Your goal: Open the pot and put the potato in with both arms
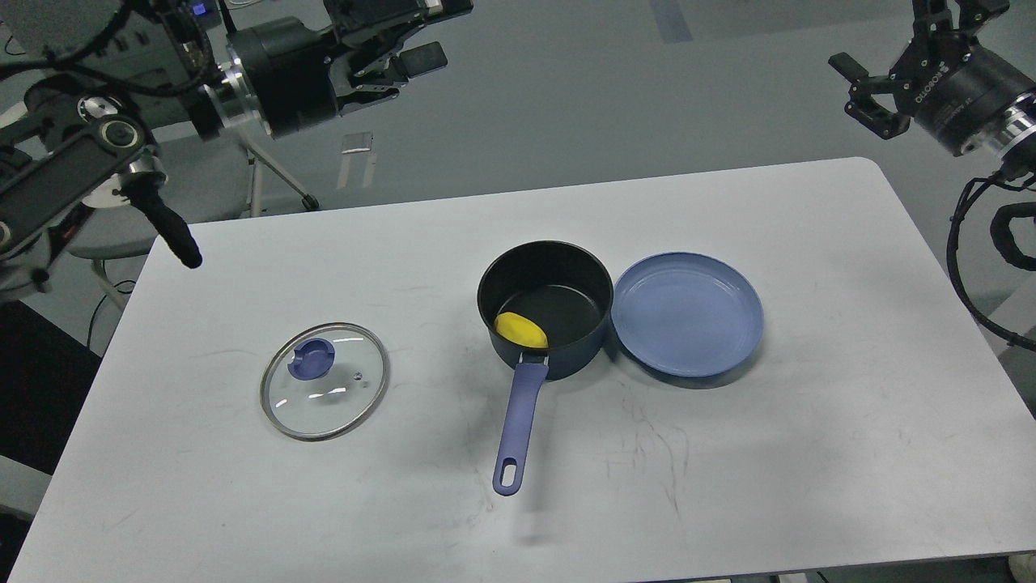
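Both end effectors, left (405, 69) and right (864, 89), hover spread apart, empty. Dark-blue pot (558, 340) uncovered, yellow potato (520, 329) inside; periwinkle handle points near, slightly left.

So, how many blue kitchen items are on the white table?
3. The pot stands mid-table with the potato inside it. The plate sits right beside it, on its right. The glass lid, with its blue knob, lies to the left. None looks hidden.
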Robot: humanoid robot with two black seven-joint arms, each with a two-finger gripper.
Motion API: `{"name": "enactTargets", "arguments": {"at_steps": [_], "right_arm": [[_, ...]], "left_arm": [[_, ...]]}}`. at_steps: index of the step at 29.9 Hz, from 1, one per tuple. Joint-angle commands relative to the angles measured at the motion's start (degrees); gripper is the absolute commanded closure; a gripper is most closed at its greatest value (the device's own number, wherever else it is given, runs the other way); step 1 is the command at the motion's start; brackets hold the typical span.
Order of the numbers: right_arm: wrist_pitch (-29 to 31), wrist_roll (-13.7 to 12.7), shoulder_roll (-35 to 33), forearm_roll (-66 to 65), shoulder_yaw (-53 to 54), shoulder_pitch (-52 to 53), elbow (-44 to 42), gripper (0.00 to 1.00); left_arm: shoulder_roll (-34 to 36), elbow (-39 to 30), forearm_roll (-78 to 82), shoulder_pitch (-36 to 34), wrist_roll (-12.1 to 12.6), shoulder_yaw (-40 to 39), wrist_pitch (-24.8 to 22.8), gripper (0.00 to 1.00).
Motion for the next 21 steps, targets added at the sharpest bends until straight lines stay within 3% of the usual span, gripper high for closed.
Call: {"name": "enactTargets", "arguments": {"at_steps": [1, 9, 14, 17, 21], "right_arm": [[0.0, 0.0, 0.9, 0.4, 1.9, -1.2, -0.1, 0.00], [0.0, 0.0, 3.7, 0.4, 4.0, -5.3, 0.4, 0.00], [0.0, 0.0, 4.7, 0.4, 4.0, -6.9, 0.5, 0.00], [0.0, 0.0, 5.7, 0.4, 4.0, -7.3, 0.5, 0.00], [0.0, 0.0, 6.5, 0.4, 4.1, -7.5, 0.4, 0.00]], "left_arm": [[-0.4, 0.0, -7.1, 3.2, 0.3, -0.4, 3.5, 0.03], [-3.2, -0.4, -21.2, 10.1, 0.3, -1.0, 12.6, 0.03], [-4.9, -0.2, -21.6, 16.3, 0.9, -6.5, 13.4, 0.03], [-5.6, -0.1, -22.0, 19.2, 3.1, -10.4, 13.4, 0.03], [-5.7, 0.0, -22.0, 21.5, 4.0, -12.2, 13.4, 0.03]]}}
